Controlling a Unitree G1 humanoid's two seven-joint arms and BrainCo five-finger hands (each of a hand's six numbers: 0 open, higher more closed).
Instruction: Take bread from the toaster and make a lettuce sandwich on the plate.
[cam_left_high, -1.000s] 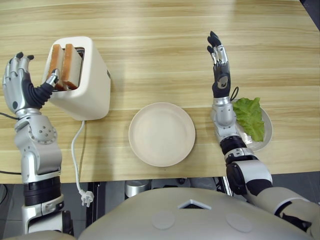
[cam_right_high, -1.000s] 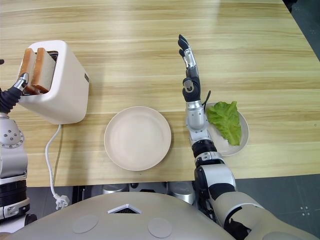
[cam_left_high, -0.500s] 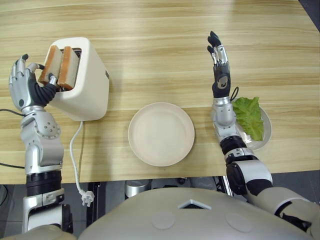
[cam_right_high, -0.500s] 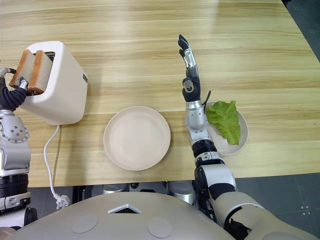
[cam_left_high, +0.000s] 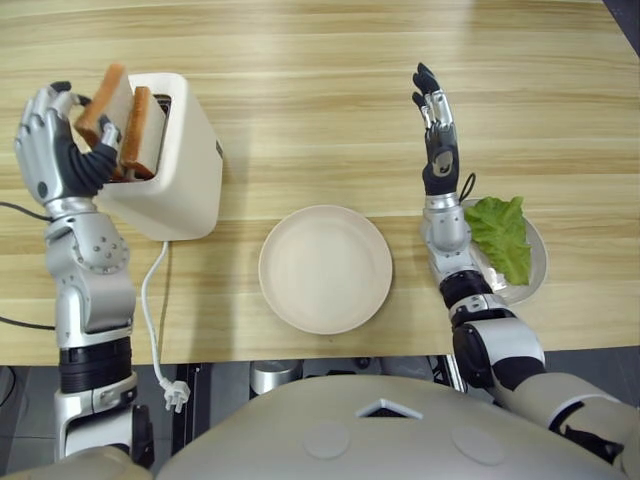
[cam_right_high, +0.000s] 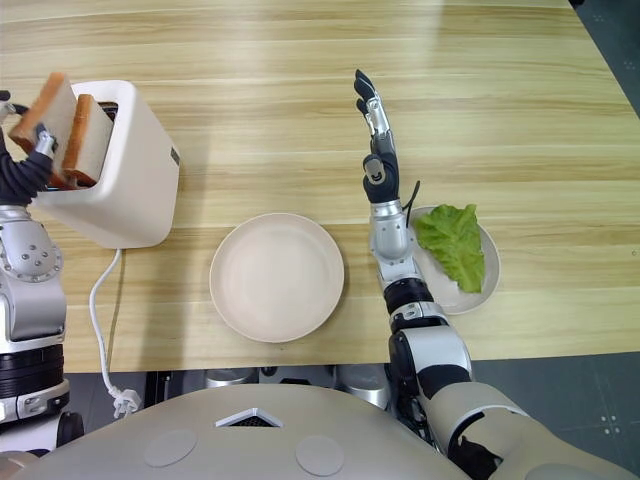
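Left side of the wooden surface (cam_left_high: 320, 90): the left hand (cam_left_high: 55, 150) was closed around the left slice (cam_left_high: 100, 95) of bread, fingers curled on its far-left face and the thumb on the face nearer the toaster (cam_left_high: 185, 170). This slice stood higher than its neighbour and leaned to the left; its lower end was hidden behind the fingers, so it could not be told whether it had cleared the slot. The right slice (cam_left_high: 138, 125) stood upright in the white toaster, its upper half showing above the top. A white cord (cam_left_high: 150, 300) ran from the toaster's near side over the near edge of the surface to a plug (cam_left_high: 172, 397). Centre: the round cream plate (cam_left_high: 325, 268) lay near the front edge. Right side: the right hand (cam_left_high: 436, 135) was held flat and open, fingers straight and pointing to the far side, holding nothing. Just right of its wrist, the lettuce (cam_left_high: 500, 238) leaf lay on a small dish (cam_left_high: 522, 290).
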